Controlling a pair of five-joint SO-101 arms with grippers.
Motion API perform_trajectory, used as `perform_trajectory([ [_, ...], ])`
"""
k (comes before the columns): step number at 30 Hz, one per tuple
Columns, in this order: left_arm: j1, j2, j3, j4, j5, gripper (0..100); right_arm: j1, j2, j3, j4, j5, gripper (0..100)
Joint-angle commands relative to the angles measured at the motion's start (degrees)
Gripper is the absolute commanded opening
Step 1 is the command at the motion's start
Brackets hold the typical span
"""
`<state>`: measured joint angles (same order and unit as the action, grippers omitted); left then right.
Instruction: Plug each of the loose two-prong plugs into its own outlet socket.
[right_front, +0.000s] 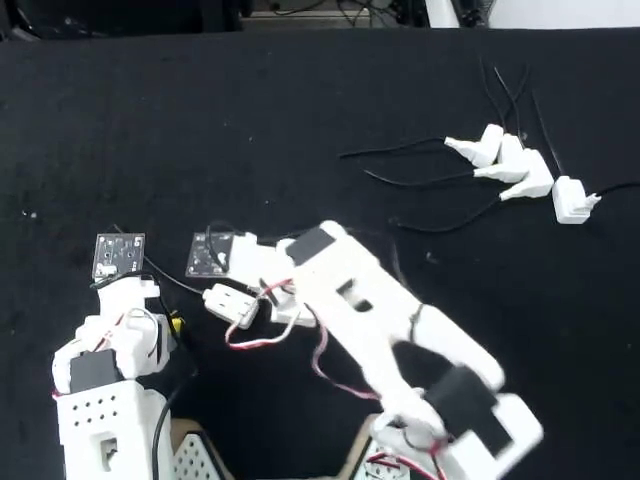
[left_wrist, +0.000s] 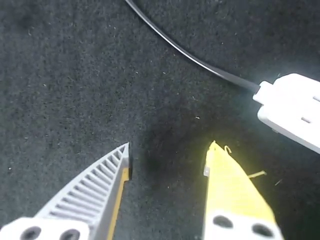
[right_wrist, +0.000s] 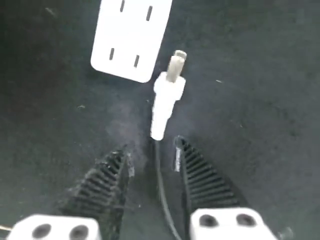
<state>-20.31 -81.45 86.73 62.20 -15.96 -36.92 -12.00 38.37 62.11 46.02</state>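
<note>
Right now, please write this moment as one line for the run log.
left gripper: open, near outlet strip | right gripper: open, straddling cord | plug: lying beside strip, not inserted

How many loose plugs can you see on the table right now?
5. Four plugs lie bunched at the table's far right. The fifth lies beside the outlet strip, just ahead of the open right claw. The arm may hide others.
</note>
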Motion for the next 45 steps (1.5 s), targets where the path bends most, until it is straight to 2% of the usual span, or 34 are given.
perform_trajectory([
  [1,-0.5,-0.3,-0.3,0.4,-0.4,25,-0.1,-8.0,0.7,-0.2,-0.9,12.7],
  [5,-0.5,-0.4,-0.3,0.4,-0.3,25,0.9,-6.5,1.7,-3.9,-2.6,15.4],
  [12,-0.5,-0.4,-0.3,0.4,-0.3,25,0.2,6.0,3.6,-15.9,-4.2,15.5],
  [20,-0.5,-0.4,-0.3,0.4,-0.4,25,1.8,14.0,-1.6,-15.6,-4.0,15.2],
  [23,-0.5,-0.4,-0.3,0.4,-0.4,25,1.5,14.3,-1.6,-15.1,-0.9,15.0],
  [25,-0.5,-0.4,-0.3,0.4,-0.4,25,1.6,14.4,-1.6,-15.1,1.1,11.6],
  [27,-0.5,-0.4,-0.3,0.4,-0.4,25,1.7,14.1,-1.7,-15.1,3.1,2.7],
  [29,-0.5,-0.4,-0.3,0.4,-0.4,25,2.7,13.5,-1.7,-14.4,3.3,2.1],
  [35,0.0,-0.4,-0.7,0.4,-0.4,25,7.3,0.8,-2.0,-5.4,3.3,1.1],
  [40,0.2,-0.4,-6.5,-0.2,0.4,25,7.3,-16.2,7.3,-8.3,-3.1,1.1],
  [42,2.2,-0.4,-10.5,-0.2,4.7,25,7.3,-21.9,11.3,-12.1,-6.1,1.1],
  [45,9.0,-0.4,-16.7,-0.2,13.7,25,7.3,-28.7,16.2,-19.4,-11.8,1.1],
])
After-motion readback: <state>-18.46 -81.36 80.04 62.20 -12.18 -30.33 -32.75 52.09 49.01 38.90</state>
